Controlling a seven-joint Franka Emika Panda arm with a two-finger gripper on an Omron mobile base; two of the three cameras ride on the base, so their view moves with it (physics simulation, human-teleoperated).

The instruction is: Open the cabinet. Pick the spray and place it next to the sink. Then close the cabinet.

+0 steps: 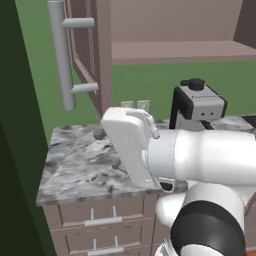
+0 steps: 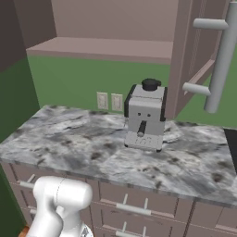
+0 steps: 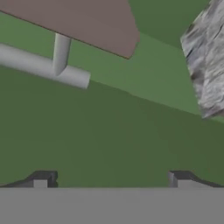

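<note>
The cabinet stands open above the counter. Its left door (image 1: 92,55) swings out with a grey bar handle (image 1: 62,55), and its right door (image 2: 194,55) swings out with its handle (image 2: 223,60). The cabinet shelf (image 2: 106,48) is bare where I can see it. The spray is out of view. A black sliver of the sink (image 2: 232,143) cuts into the counter at the far right. In the hand view my gripper (image 3: 109,181) is open with nothing between its fingertips (image 3: 41,179). It faces the green wall below the door's edge and a handle (image 3: 43,65).
A grey and black coffee machine (image 2: 146,115) stands on the marbled counter (image 2: 69,143) near the wall, beside two wall outlets (image 2: 109,101). Drawers with small handles (image 1: 100,220) run below the counter. My white arm (image 1: 200,160) lies across the counter's front.
</note>
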